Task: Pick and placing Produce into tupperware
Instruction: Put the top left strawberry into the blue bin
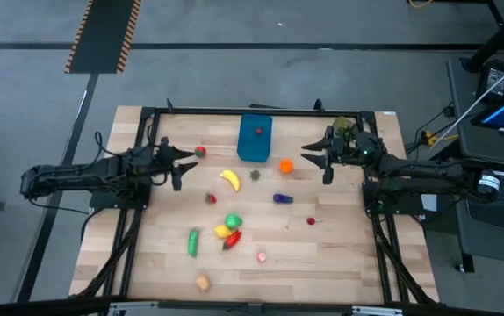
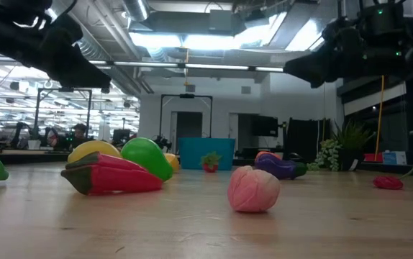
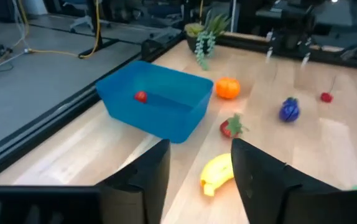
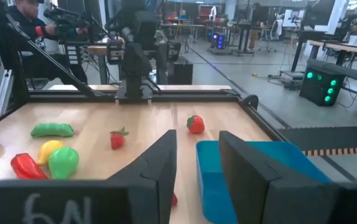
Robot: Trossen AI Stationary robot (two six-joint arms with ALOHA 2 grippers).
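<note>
The teal tupperware stands on its base near the table's far edge with one small red piece inside; the left wrist view shows the same tupperware. Produce lies scattered on the wood: banana, orange, eggplant, cucumber, red pepper, a strawberry. My left gripper hovers open left of the tub, above the table, with the banana ahead of its fingers. My right gripper hovers open right of the tub, near the orange.
A leafy plant sprig sits at the far right corner behind my right gripper. A black frame rims the table. More toys cluster toward the near edge: a green pepper, a potato, a cherry. People sit in the room beyond.
</note>
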